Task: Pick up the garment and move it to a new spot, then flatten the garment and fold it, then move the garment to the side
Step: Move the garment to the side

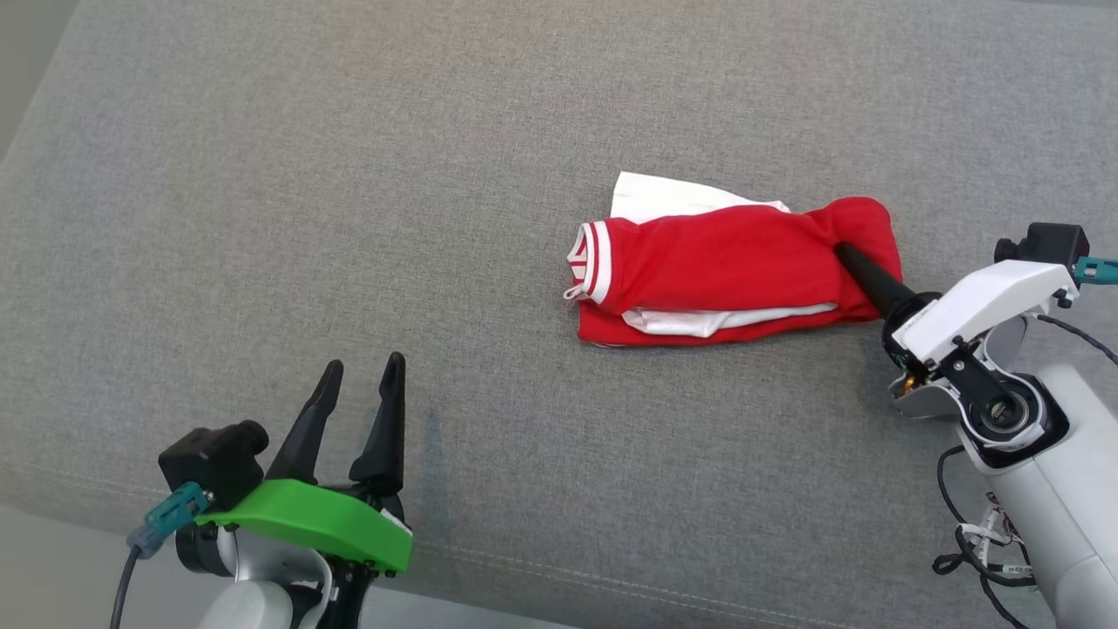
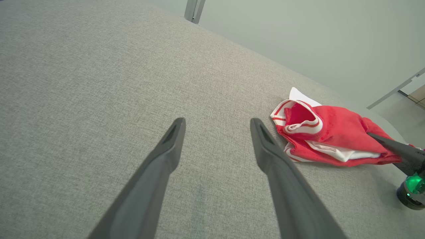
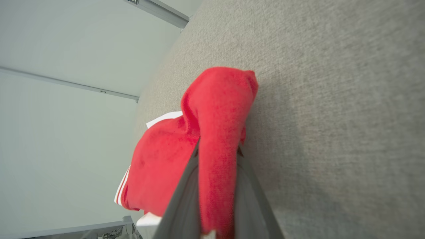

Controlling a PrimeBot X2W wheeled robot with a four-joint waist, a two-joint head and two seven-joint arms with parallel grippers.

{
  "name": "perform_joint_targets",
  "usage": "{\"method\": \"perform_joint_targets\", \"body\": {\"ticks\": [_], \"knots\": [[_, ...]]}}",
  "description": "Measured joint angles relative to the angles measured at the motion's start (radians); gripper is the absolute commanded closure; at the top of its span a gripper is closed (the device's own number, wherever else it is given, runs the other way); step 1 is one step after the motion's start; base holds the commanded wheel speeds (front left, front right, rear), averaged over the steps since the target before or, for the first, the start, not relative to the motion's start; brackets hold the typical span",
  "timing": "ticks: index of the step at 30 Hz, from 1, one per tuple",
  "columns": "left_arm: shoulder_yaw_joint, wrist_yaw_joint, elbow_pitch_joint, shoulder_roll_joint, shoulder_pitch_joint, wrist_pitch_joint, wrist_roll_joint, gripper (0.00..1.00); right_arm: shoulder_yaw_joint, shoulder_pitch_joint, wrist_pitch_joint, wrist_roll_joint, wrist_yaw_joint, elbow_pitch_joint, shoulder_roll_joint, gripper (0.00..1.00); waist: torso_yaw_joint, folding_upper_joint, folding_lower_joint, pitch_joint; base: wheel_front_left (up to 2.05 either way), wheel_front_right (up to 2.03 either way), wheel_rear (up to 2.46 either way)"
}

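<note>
On gray cushion: red garment, right pincer clamped on end.

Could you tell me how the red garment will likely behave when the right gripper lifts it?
The garment will probably hang limp: it lies in soft, bunched folds. Its white layers may slide loose, as the right gripper pinches just one red fold. Thin cloth, so likely light.

The left claw has green housing, the right claw white housing.
</note>
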State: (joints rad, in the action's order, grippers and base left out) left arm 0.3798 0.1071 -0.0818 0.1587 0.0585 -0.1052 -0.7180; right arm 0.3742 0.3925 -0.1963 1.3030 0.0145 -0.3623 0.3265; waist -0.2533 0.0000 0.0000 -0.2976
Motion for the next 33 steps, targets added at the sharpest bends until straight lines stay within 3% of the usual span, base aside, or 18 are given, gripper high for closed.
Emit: {"method": "perform_joint_targets", "body": {"ticks": [6,22,33], "knots": [[-0.020,0.001,-0.012,0.006,-0.008,0.000,0.000,0.00,0.000,0.022,-0.036,0.000,-0.015,0.006,0.029,1.00,0.013,0.0000,0.0000,0.002,0.00,0.00,0.00],[-0.061,0.009,-0.065,0.054,-0.023,0.029,0.012,0.00,-0.123,0.152,-0.079,-0.013,0.006,0.033,0.246,1.00,0.108,0.0000,0.0000,-0.027,0.00,0.00,0.00],[-0.085,0.016,-0.116,0.081,-0.027,0.062,0.047,0.00,-0.208,0.151,-0.048,0.016,0.023,0.035,0.265,1.00,0.214,0.0000,0.0000,-0.064,0.00,0.00,0.00]]}}
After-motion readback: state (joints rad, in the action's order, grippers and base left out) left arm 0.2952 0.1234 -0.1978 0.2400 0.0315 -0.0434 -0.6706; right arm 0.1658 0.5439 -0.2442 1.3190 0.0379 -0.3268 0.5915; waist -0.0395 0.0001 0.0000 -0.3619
